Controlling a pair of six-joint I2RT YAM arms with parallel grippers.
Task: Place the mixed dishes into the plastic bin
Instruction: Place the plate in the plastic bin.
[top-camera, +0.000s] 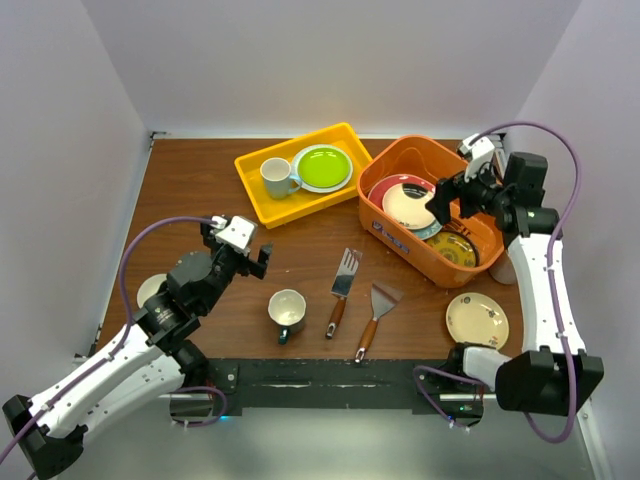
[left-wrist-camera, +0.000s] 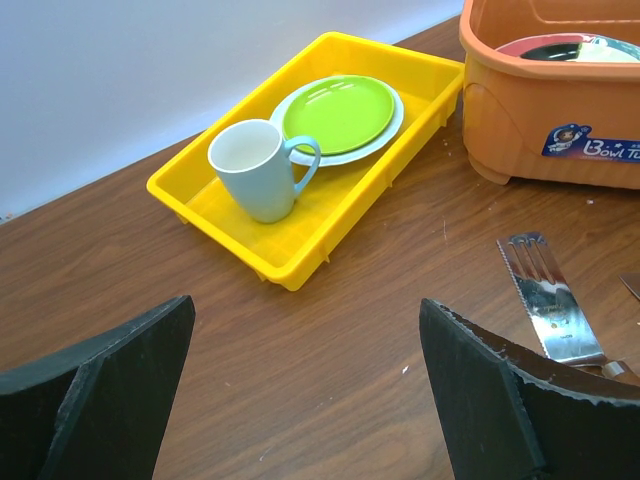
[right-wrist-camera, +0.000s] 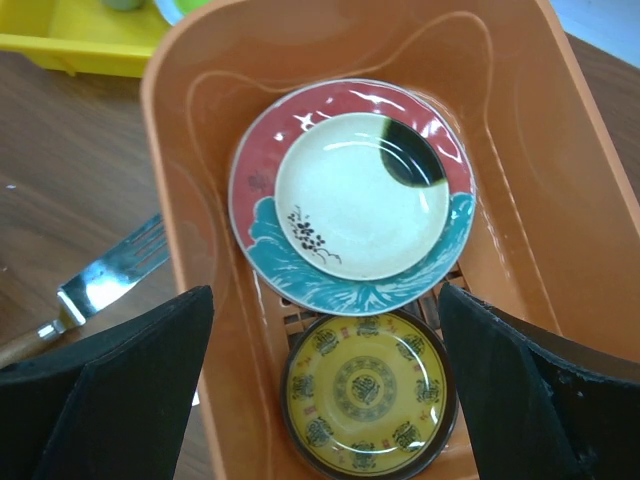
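The orange plastic bin (top-camera: 395, 232) stands at the back right. It holds a red-and-teal plate (right-wrist-camera: 300, 110) with a cream plate (right-wrist-camera: 360, 195) on it, and a yellow patterned plate (right-wrist-camera: 367, 392). My right gripper (top-camera: 447, 203) hangs open and empty over the bin, its jaws wide above the yellow plate (right-wrist-camera: 328, 385). My left gripper (top-camera: 245, 252) is open and empty over bare wood (left-wrist-camera: 305, 390). A dark-teal mug (top-camera: 287, 312) stands near the front middle. A cream plate (top-camera: 477, 320) lies front right. A small white bowl (top-camera: 150, 290) sits by the left arm. A lime green plate (top-camera: 322, 167) lies in the tray.
The yellow tray (top-camera: 262, 203) at the back also holds a light blue mug (top-camera: 277, 177). It shows in the left wrist view (left-wrist-camera: 250, 245) with the mug (left-wrist-camera: 255, 170) and green plate (left-wrist-camera: 338, 112). Two wooden-handled spatulas (top-camera: 342, 280) (top-camera: 375, 318) lie between mug and bin.
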